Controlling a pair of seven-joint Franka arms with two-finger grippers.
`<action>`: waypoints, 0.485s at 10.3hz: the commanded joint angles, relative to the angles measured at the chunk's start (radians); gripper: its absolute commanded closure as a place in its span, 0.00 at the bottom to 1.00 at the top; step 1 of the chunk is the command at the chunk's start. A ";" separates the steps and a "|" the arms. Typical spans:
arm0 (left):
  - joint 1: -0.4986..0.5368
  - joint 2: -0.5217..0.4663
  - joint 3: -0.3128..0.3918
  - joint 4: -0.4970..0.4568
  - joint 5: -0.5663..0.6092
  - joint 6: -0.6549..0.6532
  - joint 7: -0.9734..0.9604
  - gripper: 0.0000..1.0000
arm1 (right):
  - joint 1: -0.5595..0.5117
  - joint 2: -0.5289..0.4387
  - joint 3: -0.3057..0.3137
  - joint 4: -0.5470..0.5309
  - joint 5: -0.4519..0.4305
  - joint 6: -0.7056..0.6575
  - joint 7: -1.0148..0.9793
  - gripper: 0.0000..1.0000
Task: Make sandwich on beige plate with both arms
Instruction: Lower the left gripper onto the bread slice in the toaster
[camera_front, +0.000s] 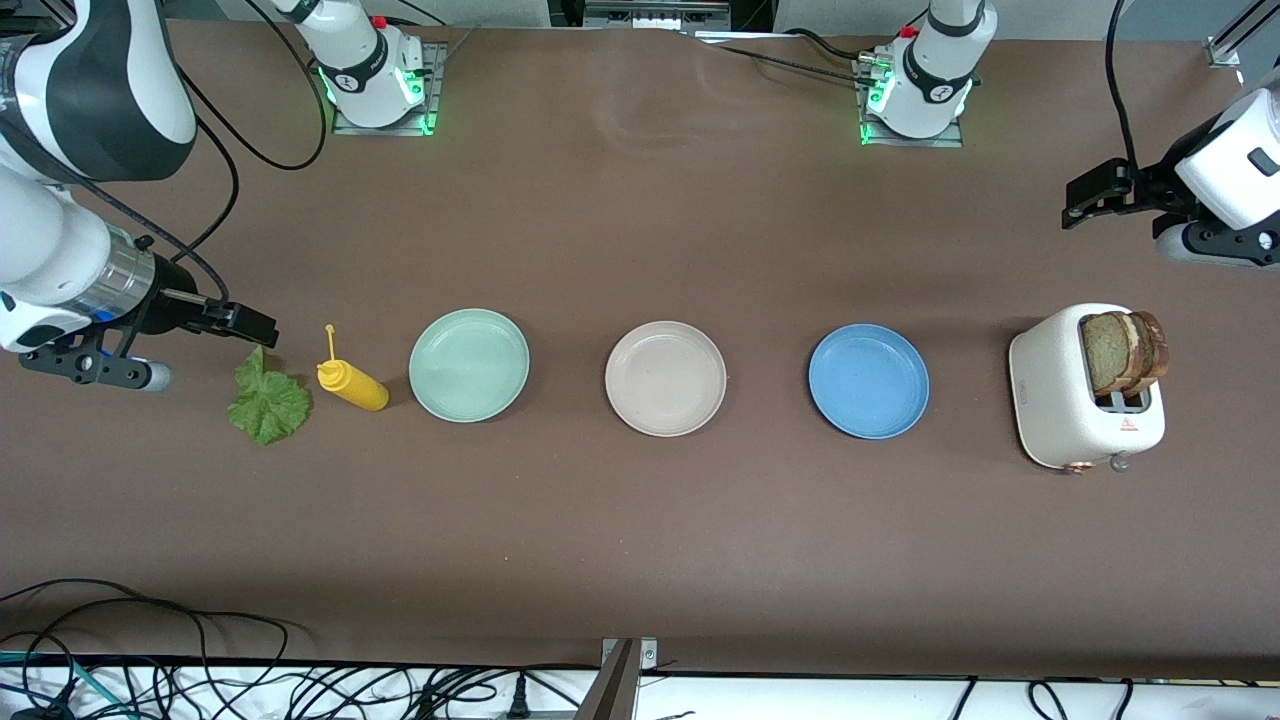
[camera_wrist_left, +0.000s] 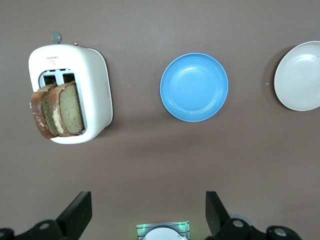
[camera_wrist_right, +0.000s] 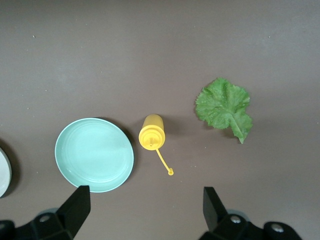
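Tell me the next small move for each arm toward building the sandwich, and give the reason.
Probably the left end effector, open in the air above the table near the toaster, should descend onto the two toast slices standing in its slots. The beige plate is bare, so bread goes first. The right end effector, open above the lettuce leaf, can wait.

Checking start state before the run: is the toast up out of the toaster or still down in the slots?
Up. Two bread slices stand well above the slots of the toaster, leaning together; the left wrist view shows the same.
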 joint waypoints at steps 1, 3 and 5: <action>0.020 0.068 0.000 0.008 0.059 0.030 -0.003 0.00 | -0.011 0.013 0.007 0.025 0.019 -0.006 -0.019 0.00; 0.077 0.151 0.003 0.008 0.052 0.051 0.013 0.00 | -0.010 0.013 0.007 0.025 0.019 -0.006 -0.019 0.00; 0.115 0.218 0.005 -0.022 0.082 0.123 0.022 0.00 | -0.011 0.013 0.007 0.025 0.019 -0.006 -0.019 0.00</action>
